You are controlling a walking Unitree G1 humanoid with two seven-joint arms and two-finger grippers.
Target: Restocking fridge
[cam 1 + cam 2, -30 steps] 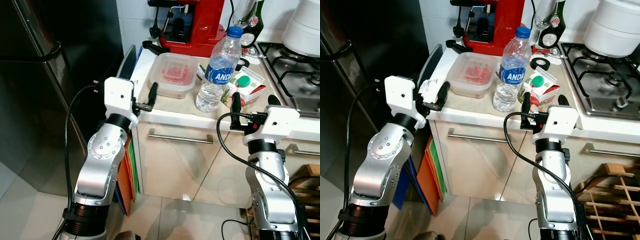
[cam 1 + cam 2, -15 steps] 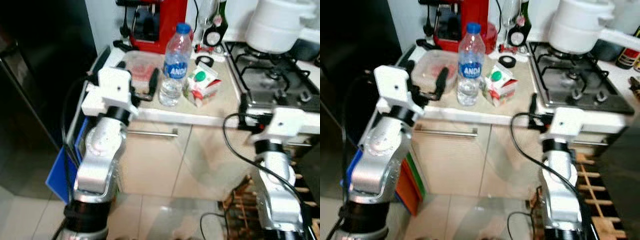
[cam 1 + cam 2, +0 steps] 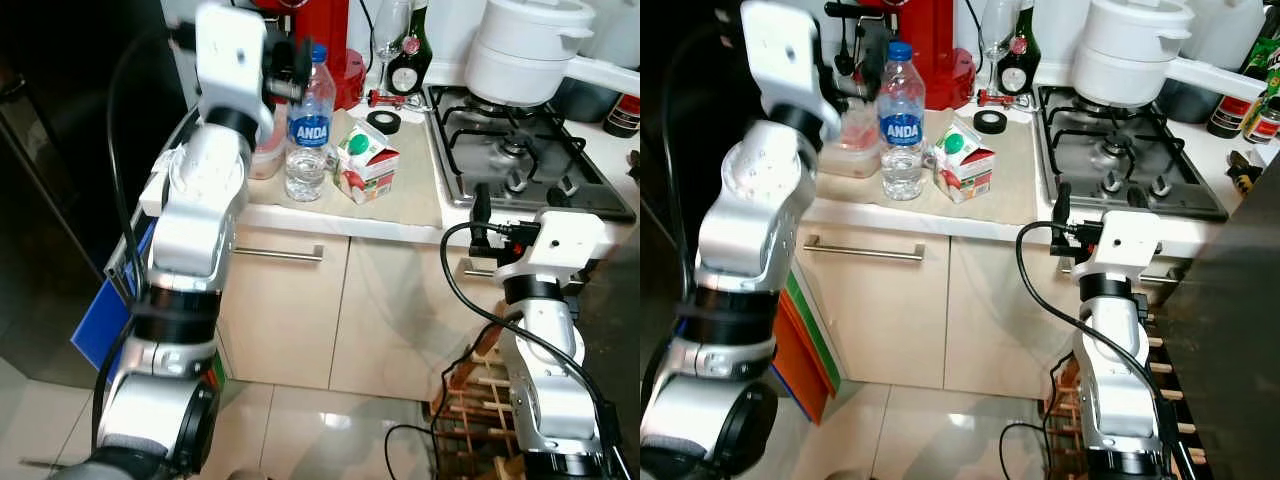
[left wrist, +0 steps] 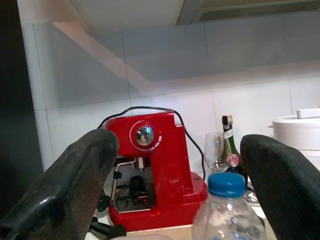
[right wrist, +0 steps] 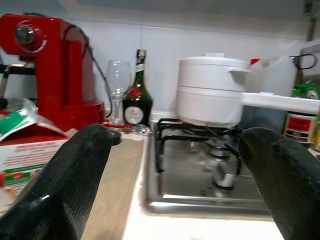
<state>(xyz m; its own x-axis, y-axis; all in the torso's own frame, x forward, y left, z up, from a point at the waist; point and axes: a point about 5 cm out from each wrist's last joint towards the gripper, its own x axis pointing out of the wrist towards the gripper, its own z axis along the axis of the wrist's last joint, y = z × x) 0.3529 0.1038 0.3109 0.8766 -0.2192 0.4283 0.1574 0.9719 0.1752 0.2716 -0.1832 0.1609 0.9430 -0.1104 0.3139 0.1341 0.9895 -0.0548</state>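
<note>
A clear water bottle [image 3: 307,130] with a blue cap stands on the counter. Beside it lie a small carton [image 3: 367,163] with a green cap and a lidded plastic tub [image 3: 847,140] with pink contents. My left gripper [image 4: 177,147] is raised above the tub, just left of the bottle's top, open and holding nothing. In the left wrist view the bottle cap [image 4: 227,184] sits low between the fingers [image 4: 85,170]. My right gripper [image 5: 175,140] is open and empty. It hovers at the counter's front edge by the hob, with one finger [image 3: 478,210] pointing up.
A red coffee machine [image 3: 325,40], a wine glass [image 3: 391,20] and a dark bottle [image 3: 412,55] line the back wall. A white pot [image 3: 525,50] sits on the gas hob [image 3: 520,150]. The black fridge [image 3: 60,150] stands left, and a wooden rack [image 3: 480,390] low right.
The view has swung right along the counter. My left arm has risen from the counter's front edge to bottle-top height. The right gripper stays at the counter's edge, now before the hob.
</note>
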